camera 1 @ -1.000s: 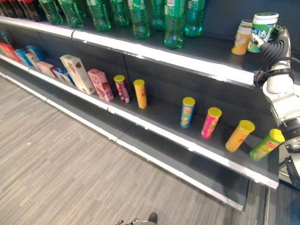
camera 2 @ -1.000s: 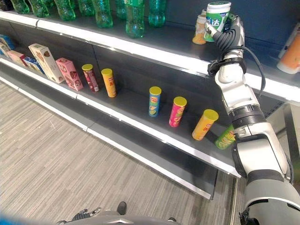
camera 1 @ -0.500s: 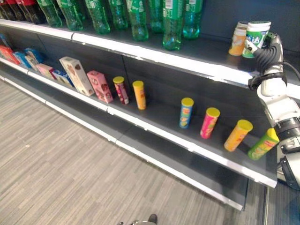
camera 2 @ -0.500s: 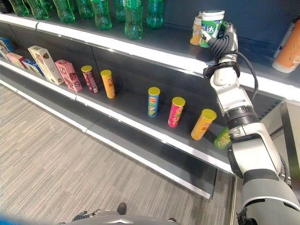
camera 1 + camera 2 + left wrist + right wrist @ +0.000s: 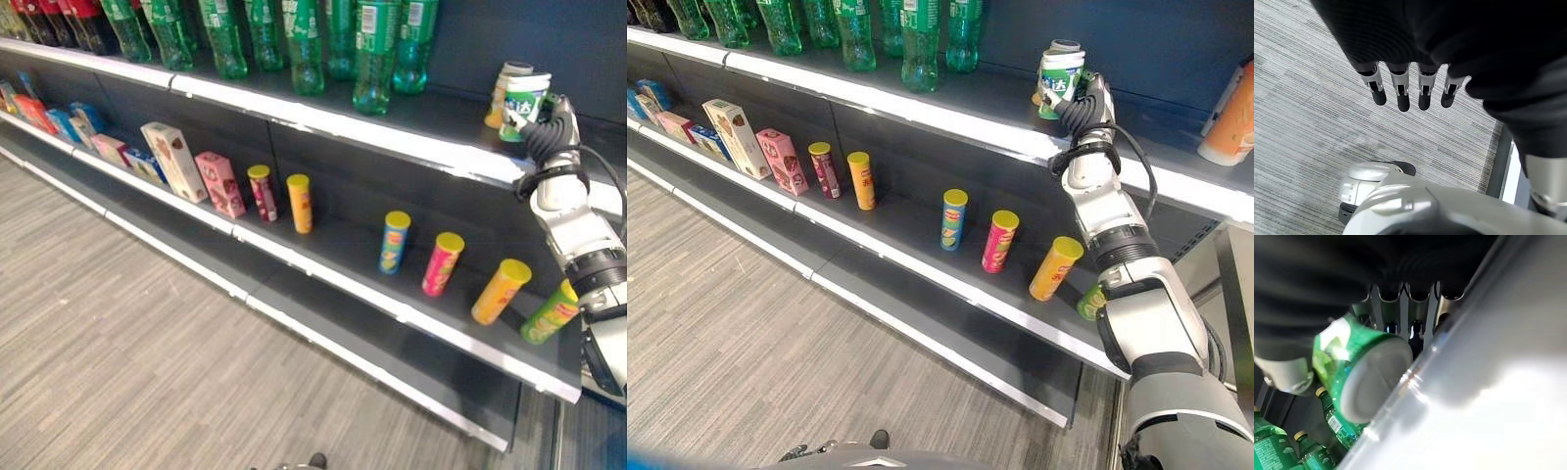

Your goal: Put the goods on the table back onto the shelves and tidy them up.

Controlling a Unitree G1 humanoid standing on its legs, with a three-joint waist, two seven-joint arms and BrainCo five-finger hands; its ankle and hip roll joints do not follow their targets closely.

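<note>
Your right hand (image 5: 1087,98) is wrapped around the green and white tub (image 5: 1058,80), fingers curled round its side, and it holds the tub over the top shelf (image 5: 970,98) at the far right, just in front of an orange tub (image 5: 502,93) that already stands there. In the right wrist view the tub's pale base (image 5: 1374,382) looks tilted against the shelf surface, so you probably have not seated it flat yet.

Bring the base level first, then lower it until it sits fully on the shelf. Keep it just beside the orange tub rather than pushing into it, since that one could tip towards the back wall. Set it well back from the shelf's front lip, so it cannot roll off when you let go. Release by opening the fingers slowly and draw the hand straight back towards you, not sideways, to avoid dragging the tub.

The green bottles (image 5: 921,44) further left are well apart and should not be in your way. Your left hand (image 5: 1410,90) hangs over the floor (image 5: 1308,103) with its fingers straight and holds nothing.
</note>
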